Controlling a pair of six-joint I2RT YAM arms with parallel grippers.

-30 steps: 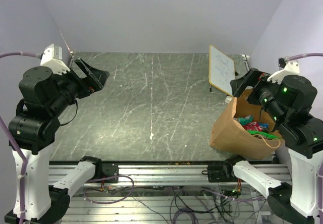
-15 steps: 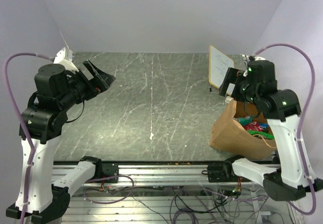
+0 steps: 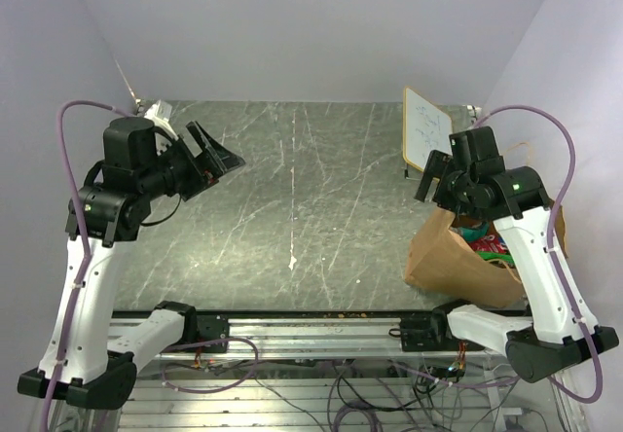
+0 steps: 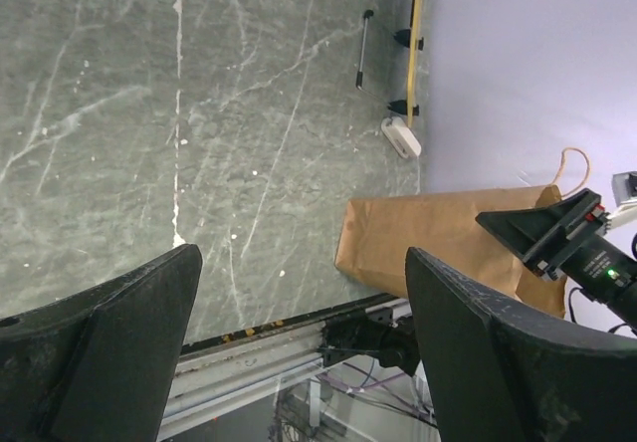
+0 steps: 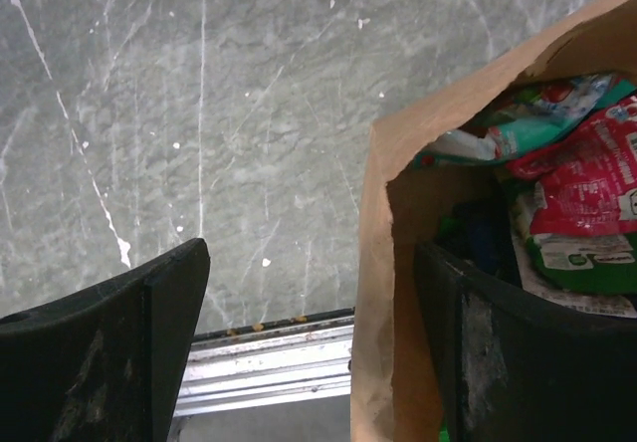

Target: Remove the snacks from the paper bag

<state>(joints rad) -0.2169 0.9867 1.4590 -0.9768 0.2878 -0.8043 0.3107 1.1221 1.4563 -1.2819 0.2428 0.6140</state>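
Found one paper bag (image 3: 453, 262) standing at the near right corner of the bench (image 3: 292, 179), mouth open to the top, with the snacks (image 5: 562, 173) packed inside it. Noted the right gripper (image 3: 431, 177) hovering just above the bag's rim on the side toward the middle of the bench, spread wide and gripping nothing. Saw in the right wrist view one finger (image 5: 518, 352) over the bag's open mouth and the other over bare bench, with the bag's side wall running between them; could not tell whether either touched the paper. Noted the left gripper (image 3: 212, 157) raised over the far left part of the bench, well apart from the bag, likewise wide open and empty. Counted two grippers, one bag and one white framed board (image 3: 426, 132) standing at the far right behind the bag. Counted among the snacks one teal-green packet (image 5: 518, 123) at the top, one red packet (image 5: 587, 173) just beside it, and a green-and-white patch (image 5: 582, 253) below the red that might be a third or part of the red one; made out a dark blue shape (image 5: 483, 228) deeper down, too shadowed to name
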